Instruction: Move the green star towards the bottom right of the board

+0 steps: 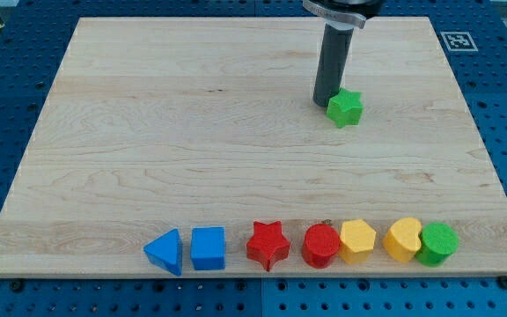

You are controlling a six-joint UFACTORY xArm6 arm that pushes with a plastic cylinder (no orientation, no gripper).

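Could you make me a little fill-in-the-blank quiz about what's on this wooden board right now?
1. My tip sits right beside the ____ star, on that star's left in the view.
2. The row of blocks lies along the view's ____ edge of the board.
3. The leftmost block in that row is a blue ____.
4. Between the blue cube and the red cylinder sits a red ____.

Missing words: green; bottom; triangle; star

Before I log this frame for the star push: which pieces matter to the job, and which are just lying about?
Job:
green star
my tip, touching its left side

Lying about, bottom row:
blue triangle
blue cube
red star
red cylinder
two yellow blocks
green cylinder
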